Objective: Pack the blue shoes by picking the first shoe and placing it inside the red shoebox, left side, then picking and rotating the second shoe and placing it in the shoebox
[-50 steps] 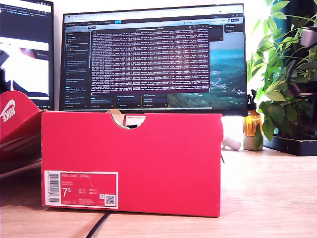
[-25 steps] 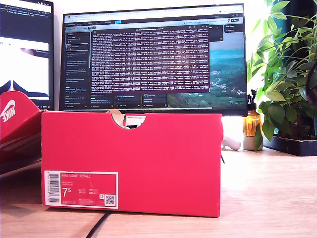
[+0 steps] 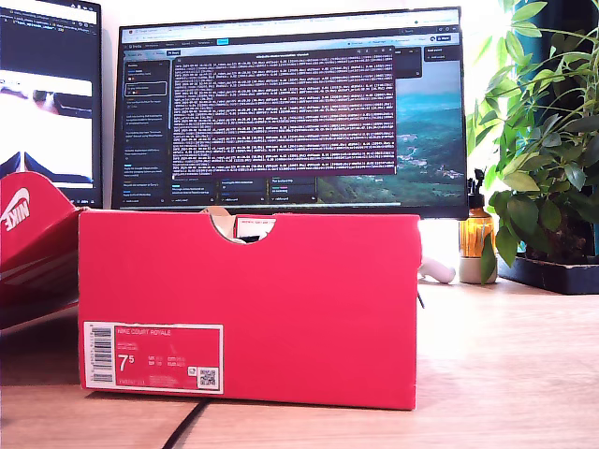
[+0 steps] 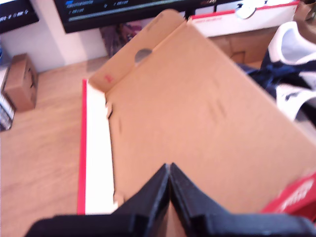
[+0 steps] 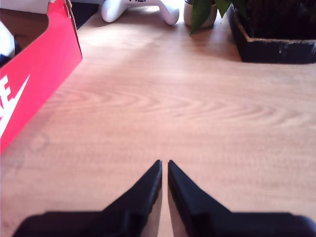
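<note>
The red shoebox [image 3: 248,309] stands in the middle of the exterior view, with its notched end and 7.5 label facing the camera. Neither gripper shows in that view. In the first wrist view my first gripper [image 4: 169,170] is shut and empty over the brown inside of the open lid [image 4: 197,113]. Beyond the lid, navy and white parts of the blue shoes [image 4: 291,74] lie in the box; I cannot tell how many. My second gripper [image 5: 164,165] is shut and empty above bare wood, beside the shoebox's red swoosh wall [image 5: 34,74].
The red swoosh lid [image 3: 28,234] leans at the exterior view's left. Two monitors [image 3: 290,108] stand behind the box. At the exterior view's right are a plant [image 3: 543,140], an amber bottle [image 3: 475,234] and a white controller [image 5: 138,9]. A small brown box [image 4: 19,81] sits beyond the lid.
A blurred arm at the exterior view's right edge one second ago has left that view. The shoebox and lid have not moved.
</note>
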Action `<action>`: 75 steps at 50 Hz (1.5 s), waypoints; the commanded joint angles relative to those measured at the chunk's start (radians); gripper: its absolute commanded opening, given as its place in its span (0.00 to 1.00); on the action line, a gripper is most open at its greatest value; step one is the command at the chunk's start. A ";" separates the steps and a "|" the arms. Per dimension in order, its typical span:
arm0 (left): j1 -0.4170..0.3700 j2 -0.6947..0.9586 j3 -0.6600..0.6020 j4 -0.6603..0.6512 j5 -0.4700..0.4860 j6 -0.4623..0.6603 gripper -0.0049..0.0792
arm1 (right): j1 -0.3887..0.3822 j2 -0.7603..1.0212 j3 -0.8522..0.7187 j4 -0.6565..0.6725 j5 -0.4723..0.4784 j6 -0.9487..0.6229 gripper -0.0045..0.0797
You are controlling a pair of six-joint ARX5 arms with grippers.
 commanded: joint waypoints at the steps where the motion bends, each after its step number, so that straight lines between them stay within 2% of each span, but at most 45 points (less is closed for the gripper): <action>1: 0.006 -0.021 -0.040 0.002 -0.002 -0.012 0.05 | 0.003 -0.007 -0.049 0.012 -0.003 -0.001 0.05; 11: 0.008 -0.101 -0.096 -0.022 -0.010 -0.030 0.05 | 0.003 -0.050 -0.089 0.028 0.001 0.013 0.05; 38: 0.015 -0.462 -0.120 -0.264 -0.088 -0.108 0.05 | 0.003 -0.233 -0.090 -0.159 0.038 0.024 0.05; 56: 0.017 -0.454 -0.155 -0.261 -0.098 -0.119 0.05 | 0.002 -0.388 -0.130 -0.173 0.039 0.026 0.05; 75: 0.018 -0.454 -0.157 -0.253 -0.173 -0.145 0.05 | 0.002 -0.669 -0.143 -0.290 0.039 0.032 0.05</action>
